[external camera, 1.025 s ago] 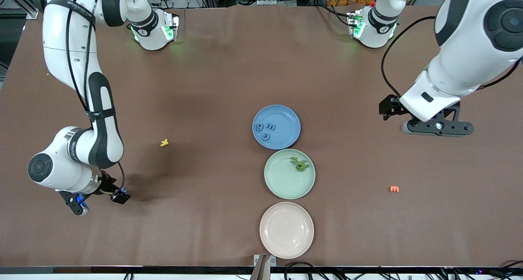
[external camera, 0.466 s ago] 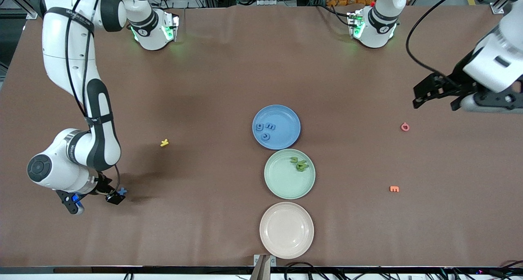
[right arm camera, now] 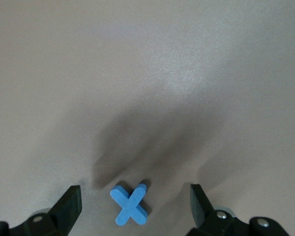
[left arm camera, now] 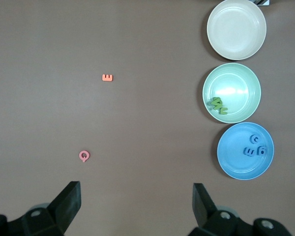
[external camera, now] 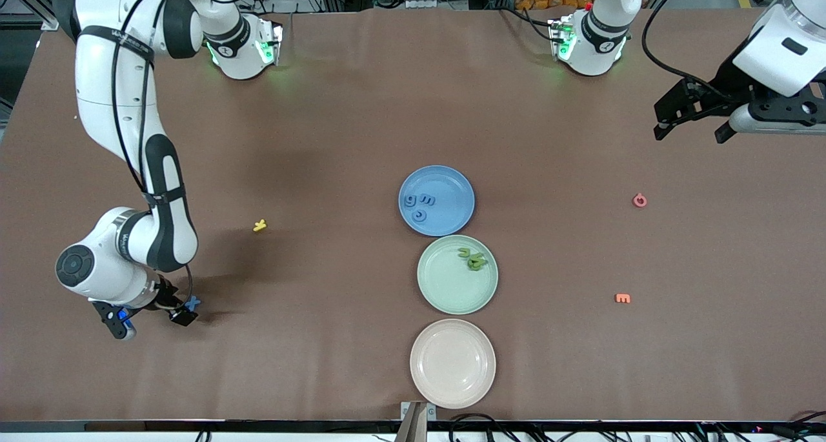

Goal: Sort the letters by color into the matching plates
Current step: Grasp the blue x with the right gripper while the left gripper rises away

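Note:
A blue X letter (right arm camera: 131,205) lies flat on the brown table near the right arm's end. My right gripper (right arm camera: 135,209) is low over it and open, one finger on each side and neither touching it. In the front view the X (external camera: 192,302) shows just beside that gripper (external camera: 181,313). The blue plate (external camera: 452,184) holds three blue letters (external camera: 419,206). Nearer the camera, the green plate (external camera: 445,287) holds a small heap of green letters (external camera: 473,259). My left gripper (external camera: 689,132) hangs open and empty in the air over the left arm's end of the table.
A beige plate (external camera: 452,363) sits nearest the camera, in line with the other two. Loose on the table are a yellow letter (external camera: 259,225), a pink letter (external camera: 639,200) and an orange letter (external camera: 622,298).
The left arm has lifted and swung out toward its end of the table, uncovering the pink letter. The right gripper has shifted slightly around the blue X, which now shows beside it.

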